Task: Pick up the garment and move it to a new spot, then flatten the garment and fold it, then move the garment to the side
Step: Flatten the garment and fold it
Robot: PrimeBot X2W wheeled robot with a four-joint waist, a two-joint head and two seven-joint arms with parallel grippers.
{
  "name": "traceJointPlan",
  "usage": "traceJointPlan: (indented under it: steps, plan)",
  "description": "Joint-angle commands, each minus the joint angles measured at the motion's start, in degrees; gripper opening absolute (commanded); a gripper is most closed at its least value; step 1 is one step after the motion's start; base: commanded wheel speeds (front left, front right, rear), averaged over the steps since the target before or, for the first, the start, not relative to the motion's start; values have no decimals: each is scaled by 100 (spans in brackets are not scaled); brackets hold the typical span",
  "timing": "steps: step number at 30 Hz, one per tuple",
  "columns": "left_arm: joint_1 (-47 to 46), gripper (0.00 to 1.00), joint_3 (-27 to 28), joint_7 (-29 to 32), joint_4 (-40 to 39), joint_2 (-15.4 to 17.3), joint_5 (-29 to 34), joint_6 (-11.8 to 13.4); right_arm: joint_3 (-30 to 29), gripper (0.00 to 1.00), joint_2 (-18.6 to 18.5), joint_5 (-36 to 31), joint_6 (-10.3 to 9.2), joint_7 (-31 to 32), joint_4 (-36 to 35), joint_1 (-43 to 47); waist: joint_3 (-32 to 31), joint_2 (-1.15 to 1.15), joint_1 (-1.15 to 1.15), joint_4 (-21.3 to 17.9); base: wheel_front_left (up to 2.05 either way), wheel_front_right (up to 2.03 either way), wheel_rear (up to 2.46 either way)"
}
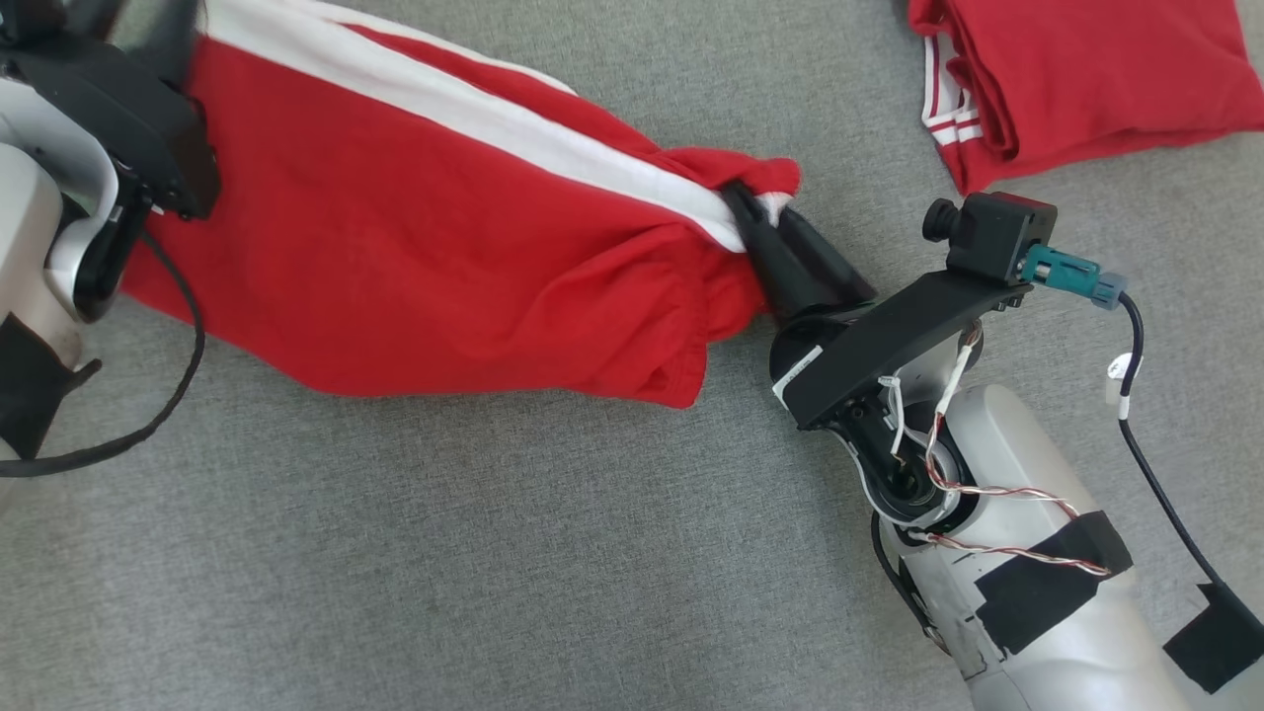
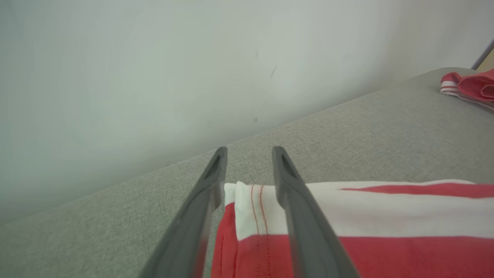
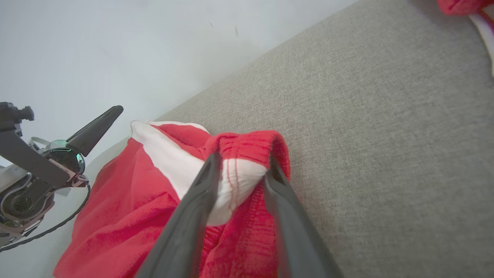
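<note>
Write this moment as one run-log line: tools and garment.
left tool: open at corner of garment | right tool: astride its other end

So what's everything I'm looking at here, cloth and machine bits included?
garment: one, red with a white stripe, stretched over the grey surface between the two grippers
folded garment: one, red with white stripes, top right in the head view
surface: one, grey fabric, under both garments
wall: one, pale, beyond the surface's far edge
left gripper: one, dark, fingers parted either side of the garment's white hem
right gripper: one, dark, bunched garment end between its fingers
wrist camera: one, black, on the right wrist
right forearm: one, pale with black tape, lower right
</note>
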Motion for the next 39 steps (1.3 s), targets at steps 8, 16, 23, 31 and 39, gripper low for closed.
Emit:
traceJointPlan:
  steps: [8,16,23,31,39]
  plan:
    - [132,100,-298,-394,193,-27,-411,13,-27,100,-201,-228,5,-95,-22,207,-435,-1,0,94,0,0,0]
    - [903,100,343,-508,-217,237,-422,13,-238,100,-463,-589,5,-446,-324,849,-1118,-1,0,180,0,0,0]
    - [2030,100,1542,-504,-973,219,323,247,-517,100,-463,-823,4,-928,-381,1401,-1404,-1,0,221,0,0,0]
    - [3099,100,2423,-505,-1442,-21,964,383,-599,100,-455,-1426,5,-1774,-397,1934,-1544,-1,0,162,0,0,0]
    - [3509,100,2596,-505,-1098,-358,1212,303,-895,100,-125,-1924,5,-2074,-421,2436,-1535,-1,0,104,0,0,0]
